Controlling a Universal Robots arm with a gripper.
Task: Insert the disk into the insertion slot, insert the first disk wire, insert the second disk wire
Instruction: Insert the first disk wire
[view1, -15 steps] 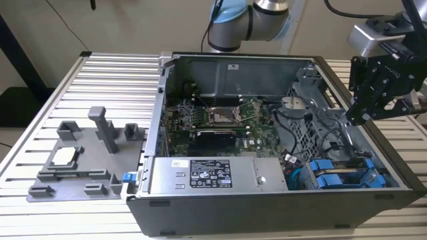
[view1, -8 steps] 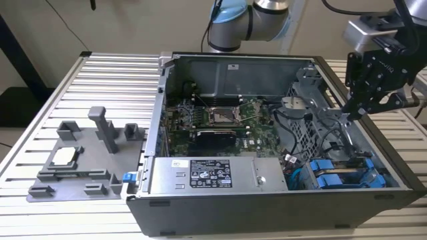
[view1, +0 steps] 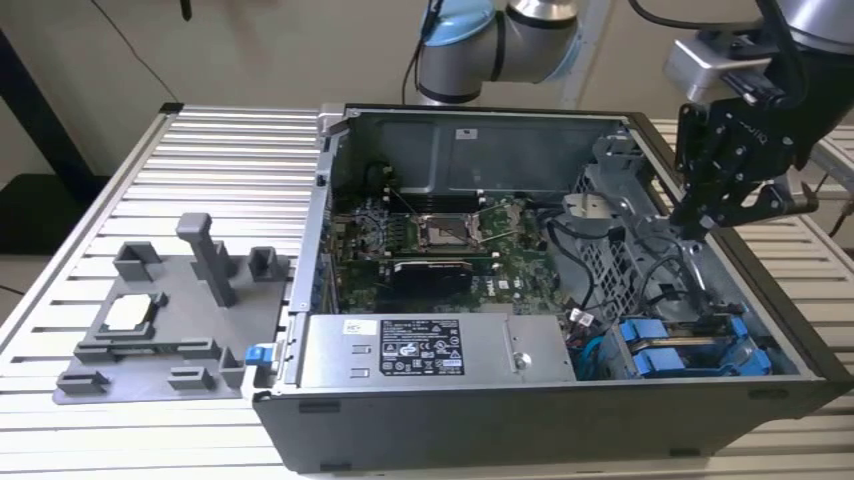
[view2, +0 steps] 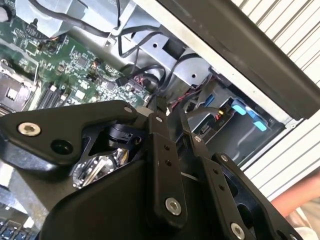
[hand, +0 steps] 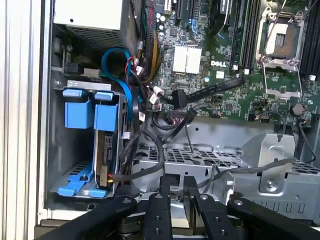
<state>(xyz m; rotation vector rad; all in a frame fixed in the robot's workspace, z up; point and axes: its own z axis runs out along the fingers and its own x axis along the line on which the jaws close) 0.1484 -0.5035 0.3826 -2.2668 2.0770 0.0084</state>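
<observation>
First wrist view: you are looking past the black two-fingered gripper (hand: 176, 179) at the drive corner of the machine.
Disk: the silver-grey hard drive in its bright blue plastic carrier frame (hand: 102, 145) is sitting inside the insertion slot (hand: 90, 84), the rectangular bay of the grey sheet-metal drive cage. That step is looking done.
Gripper: it is standing narrow, its two bars close together. You cannot tell whether anything thin is being pinched between them. It is hanging over the perforated grey metal plate (hand: 190, 155), near the disk but apart from it.
Wires: a bundle of black cables (hand: 150, 150) is looping between the gripper and the disk's end, where a small connector with coloured leads (hand: 106, 176) is lying against the drive. Whether it is fully home is hidden.
Step in hand: by this layout, you are working on the disk wires.
Doing it well: you should be keeping any plug square to its socket and pressing along the drive's length, never sideways, while watching the blue frame for shifting.
Risk: the curved blue flat cable (hand: 112, 62) and the black loops are crowding the approach, so snagging is likely.
Exterior view: the gripper (view1: 694, 228) is hovering over the open dark grey computer case (view1: 307, 410) towards the exterior view's right. The disk (view1: 681, 352) is in the near corner beside the grey power-supply box (view1: 420, 350).
</observation>
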